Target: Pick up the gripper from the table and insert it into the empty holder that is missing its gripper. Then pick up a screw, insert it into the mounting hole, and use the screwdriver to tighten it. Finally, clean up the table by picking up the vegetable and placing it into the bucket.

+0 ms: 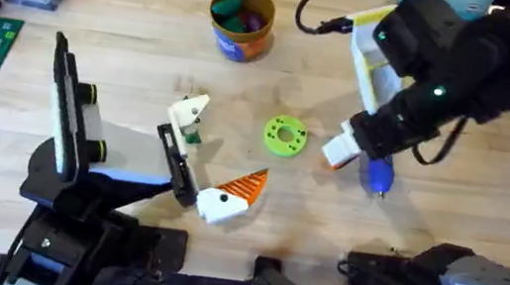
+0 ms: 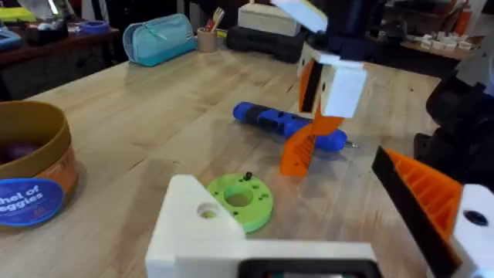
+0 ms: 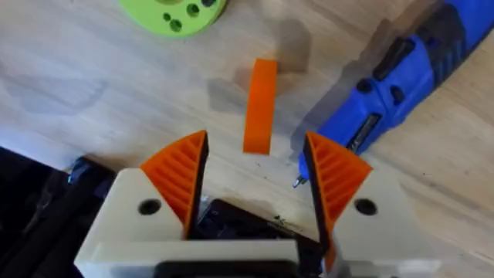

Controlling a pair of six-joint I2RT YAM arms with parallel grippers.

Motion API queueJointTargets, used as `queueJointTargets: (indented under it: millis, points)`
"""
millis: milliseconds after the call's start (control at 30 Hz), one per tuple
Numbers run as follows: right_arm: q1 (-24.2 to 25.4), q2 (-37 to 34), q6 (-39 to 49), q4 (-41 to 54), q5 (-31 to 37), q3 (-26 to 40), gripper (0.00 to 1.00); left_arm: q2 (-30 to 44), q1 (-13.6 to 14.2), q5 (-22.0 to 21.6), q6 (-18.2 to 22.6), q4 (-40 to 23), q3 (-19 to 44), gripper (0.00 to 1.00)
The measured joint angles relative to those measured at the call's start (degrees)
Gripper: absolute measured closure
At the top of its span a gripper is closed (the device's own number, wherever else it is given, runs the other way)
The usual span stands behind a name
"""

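- Two orange ribbed fingers [image 3: 185, 174] of the right tool [image 3: 255, 147] stand wide apart and grip nothing.
- The solid-orange wedge finger [image 3: 261, 106] sits in the gap between them, reaching out past their tips. Neither pad touches it. I cannot tell whether it lies flat on the desk [image 1: 148, 48] or is tilted.
- The blue screwdriver [image 3: 394, 85] lies on the desk just beside the right tool, close along one finger and near the wedge.
- A green disc with holes [image 1: 285, 135] lies just beyond the right tool, on the side away from the screwdriver.
- The left tool [image 1: 222, 150] carries a striped orange finger on a white block [image 1: 232, 197] on one side. The empty holder [image 1: 189, 115], white, is on the other side, up on its black bracket [image 1: 177, 164].
- These two sides stand well apart, with nothing between them.
- The brown bucket [image 1: 243, 46] stands well beyond both tools, with green and dark red vegetables [image 1: 237, 10] inside.
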State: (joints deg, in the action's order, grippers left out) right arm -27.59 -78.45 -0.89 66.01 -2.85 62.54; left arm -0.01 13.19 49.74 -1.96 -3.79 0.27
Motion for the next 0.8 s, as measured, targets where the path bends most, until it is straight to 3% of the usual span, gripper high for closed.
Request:
queueJointTargets:
  millis: [367, 567, 800]
  points:
    - [0.0, 8.5, -0.4, 0.4, -0.6, -1.5, 0.284, 0.0, 0.0, 0.0, 0.0, 0.0, 0.0, 0.006]
    - [0.0, 7.8, -0.6, -2.3, -0.7, -7.2, 0.284, 0.0, 0.0, 0.0, 0.0, 0.0, 0.0, 0.006]
    - [0.0, 4.5, -0.8, -4.8, -0.7, -7.8, 0.284, 0.0, 0.0, 0.0, 0.0, 0.0, 0.0, 0.006]
